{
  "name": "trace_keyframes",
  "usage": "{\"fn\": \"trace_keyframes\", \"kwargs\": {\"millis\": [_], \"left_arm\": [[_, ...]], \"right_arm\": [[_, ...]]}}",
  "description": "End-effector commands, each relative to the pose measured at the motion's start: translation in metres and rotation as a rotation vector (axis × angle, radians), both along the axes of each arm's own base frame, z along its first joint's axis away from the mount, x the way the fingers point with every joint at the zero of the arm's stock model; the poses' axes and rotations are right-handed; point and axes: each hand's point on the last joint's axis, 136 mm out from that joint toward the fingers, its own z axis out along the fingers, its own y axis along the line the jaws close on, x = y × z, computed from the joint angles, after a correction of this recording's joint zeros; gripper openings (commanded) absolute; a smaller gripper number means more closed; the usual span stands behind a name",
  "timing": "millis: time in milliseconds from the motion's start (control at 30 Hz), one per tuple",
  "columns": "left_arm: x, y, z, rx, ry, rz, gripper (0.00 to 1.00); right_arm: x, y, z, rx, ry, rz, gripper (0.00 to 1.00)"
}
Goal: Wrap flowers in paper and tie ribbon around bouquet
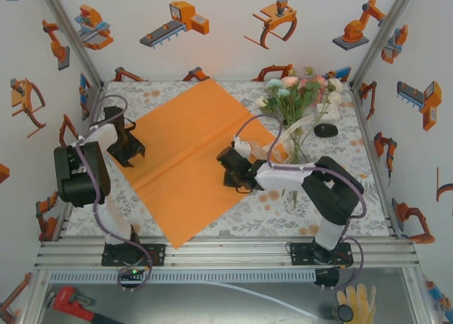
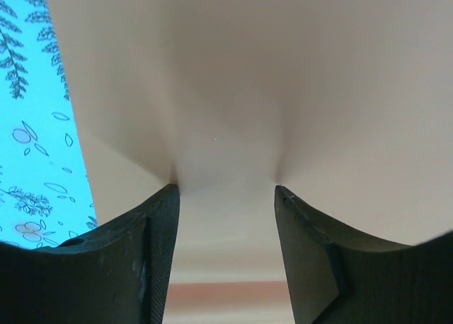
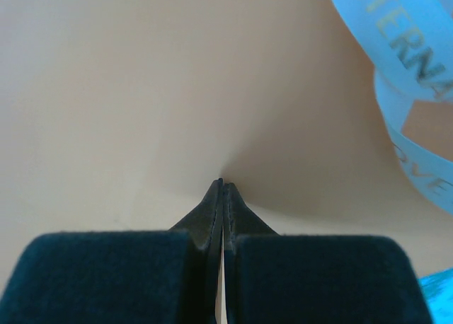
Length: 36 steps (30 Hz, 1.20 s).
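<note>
While the left gripper (image 2: 226, 189) is holding its jaws spread, tips against the orange paper (image 1: 191, 161), the right gripper (image 3: 224, 184) is over that sheet with closed, empty jaws. Ribbon (image 3: 417, 112) is looping right of those jaws, and flowers (image 1: 294, 94) are lying beyond them.

I have the white-and-black left arm (image 1: 85, 172) folded up over its base, wrist angled forward and down. Its black two-finger left gripper (image 2: 226, 193) points down with its jaws spread wide. My white-and-black right arm (image 1: 322, 197) bends at a raised elbow, its forearm running leftward. In its wrist view, the black right gripper (image 3: 223, 186) has its padded fingers (image 3: 106, 274) pinched together over the large bright orange paper sheet (image 3: 106, 90).
</note>
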Motion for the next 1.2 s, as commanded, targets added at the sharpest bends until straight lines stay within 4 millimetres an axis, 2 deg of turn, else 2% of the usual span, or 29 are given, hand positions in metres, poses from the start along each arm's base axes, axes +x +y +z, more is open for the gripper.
{"fn": "trace_keyframes", "kwargs": {"millis": [0,200,333,467,600,800,867,933,1033,1100,1167], "left_arm": [[-0.007,-0.002,-0.02,-0.008,0.05,-0.029,0.54],[-0.041,0.028,-0.01,0.122,0.092,0.077,0.54],[-0.057,0.047,-0.01,0.14,0.117,0.172,0.54],[-0.041,0.045,-0.014,0.053,0.051,0.161,0.55],[-0.013,0.03,-0.018,-0.042,-0.016,0.122,0.55],[0.015,0.027,-0.019,-0.081,-0.054,0.098,0.56],[0.017,0.027,-0.014,-0.077,-0.05,0.109,0.56],[0.01,0.036,-0.008,-0.019,-0.023,0.135,0.56],[0.004,0.042,0.004,0.021,-0.029,0.149,0.57],[0.004,0.041,0.016,0.017,-0.059,0.144,0.59],[0.006,0.035,0.029,-0.015,-0.099,0.132,0.64]], "right_arm": [[-0.026,-0.018,-0.023,-0.103,0.056,-0.081,0.0],[-0.001,-0.03,-0.014,-0.158,0.001,-0.091,0.0],[0.017,-0.036,-0.015,-0.194,0.001,-0.08,0.0],[0.03,-0.04,-0.014,-0.203,0.018,-0.079,0.0],[0.031,-0.035,-0.018,-0.198,0.021,-0.059,0.0],[0.046,-0.027,-0.016,-0.179,0.019,-0.057,0.0],[0.054,-0.026,-0.012,-0.17,0.017,-0.057,0.0],[0.061,-0.026,-0.002,-0.167,0.008,-0.05,0.0],[0.07,-0.028,0.025,-0.162,-0.031,-0.042,0.02],[0.076,-0.035,0.036,-0.153,-0.051,-0.056,0.06],[0.085,-0.046,0.036,-0.149,-0.044,-0.081,0.07]]}}
